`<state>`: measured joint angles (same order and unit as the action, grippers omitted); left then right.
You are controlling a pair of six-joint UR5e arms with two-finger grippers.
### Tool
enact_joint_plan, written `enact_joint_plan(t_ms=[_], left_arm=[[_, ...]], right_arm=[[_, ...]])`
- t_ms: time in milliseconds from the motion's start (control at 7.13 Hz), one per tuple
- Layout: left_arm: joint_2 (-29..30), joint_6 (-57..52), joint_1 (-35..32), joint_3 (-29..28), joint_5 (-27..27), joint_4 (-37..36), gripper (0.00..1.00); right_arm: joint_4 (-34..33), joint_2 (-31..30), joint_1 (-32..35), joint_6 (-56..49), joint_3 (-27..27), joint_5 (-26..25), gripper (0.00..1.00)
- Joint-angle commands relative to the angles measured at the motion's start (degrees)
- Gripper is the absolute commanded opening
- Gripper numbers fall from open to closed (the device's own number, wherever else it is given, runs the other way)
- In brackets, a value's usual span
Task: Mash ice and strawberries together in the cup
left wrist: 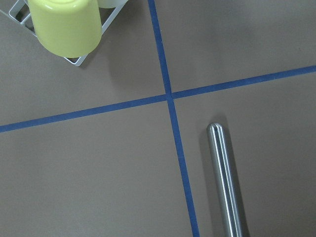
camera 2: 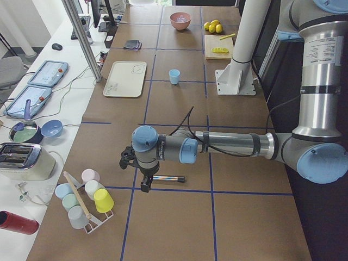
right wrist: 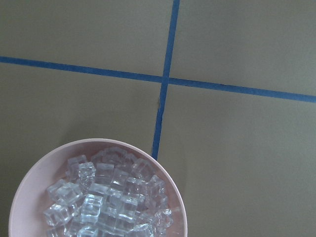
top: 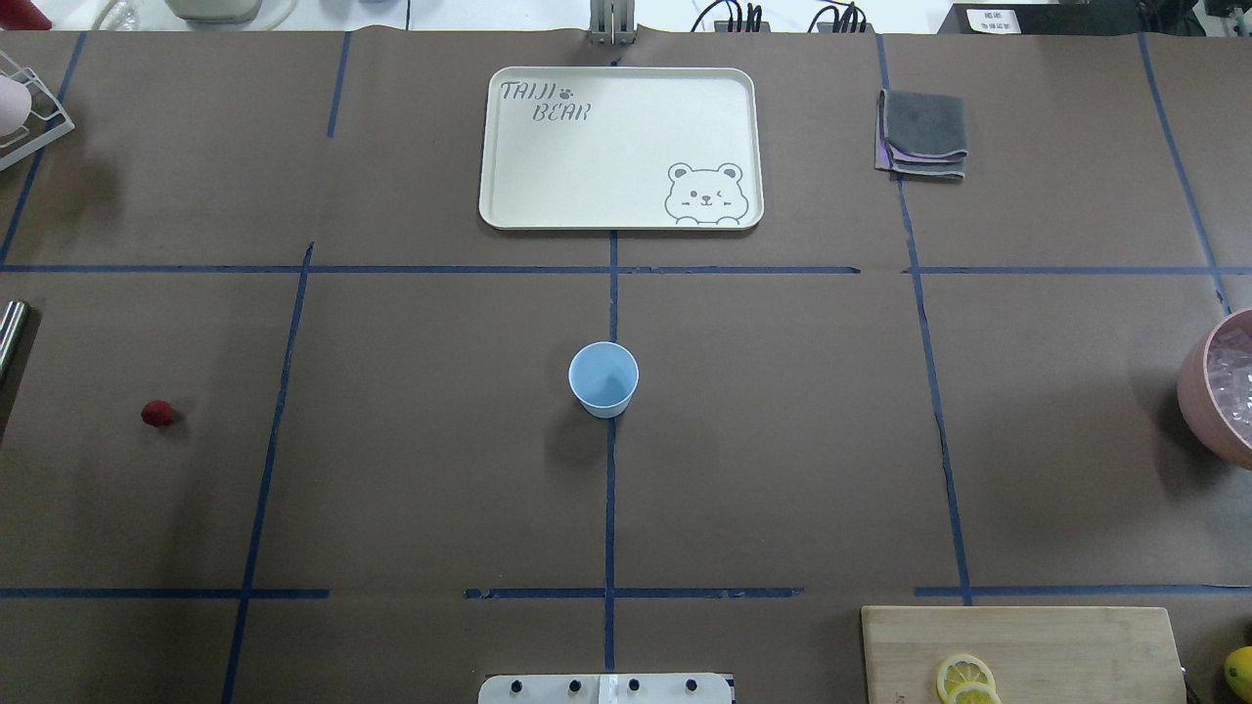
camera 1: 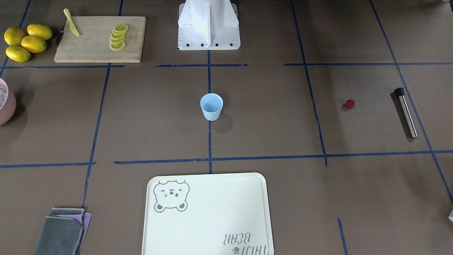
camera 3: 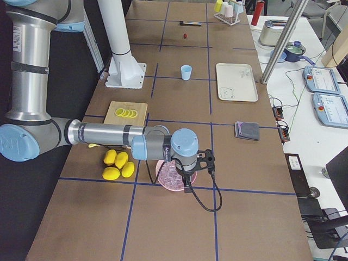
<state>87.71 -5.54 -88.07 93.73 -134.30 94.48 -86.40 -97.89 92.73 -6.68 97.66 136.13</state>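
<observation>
The pale blue cup (camera 1: 211,107) (top: 603,379) stands upright at the table's centre, with nothing showing inside it. The strawberry (camera 1: 350,103) (top: 156,414), a single red berry, lies on the paper far out on my left side. Ice (right wrist: 106,197) fills a pink bowl (top: 1213,391) at the right end. My left gripper (camera 2: 144,185) hangs far from the cup, over a steel muddler (left wrist: 225,182) (camera 1: 406,112). My right gripper (camera 3: 188,186) hovers at the pink bowl (camera 3: 166,176). Neither wrist view shows its fingers, so I cannot tell whether either gripper is open or shut.
A cream bear tray (top: 619,147) lies beyond the cup, and a folded grey cloth (top: 922,132) is to its right. A wooden board (camera 1: 100,39) holds lemon slices and a yellow knife (camera 1: 72,22), with whole lemons (camera 1: 26,41) beside it. A cup rack (camera 2: 84,201) stands at the left end.
</observation>
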Motion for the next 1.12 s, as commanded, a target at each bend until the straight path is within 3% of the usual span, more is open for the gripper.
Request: enact_joint_plan(t_ms=[0, 281, 701, 982], left_arm=[[-0.35, -0.17, 0.0, -0.13, 0.09, 0.0, 1.0], [-0.35, -0.17, 0.0, 0.05, 0.0, 0.0, 1.0], [-0.35, 0.0, 0.0, 0.14, -0.26, 0.18, 1.0], [-0.35, 0.0, 0.0, 0.14, -0.35, 0.35, 1.0]], right_arm=[[0.0, -0.02, 0.0, 0.0, 0.42, 0.01, 1.0], [0.88, 0.16, 0.0, -0.43, 1.82, -0.16, 1.0], [13.24, -3.34, -3.67, 0.35, 2.18, 0.45, 1.0], [16.41, -3.01, -9.28, 13.91, 4.02, 0.02, 1.0]])
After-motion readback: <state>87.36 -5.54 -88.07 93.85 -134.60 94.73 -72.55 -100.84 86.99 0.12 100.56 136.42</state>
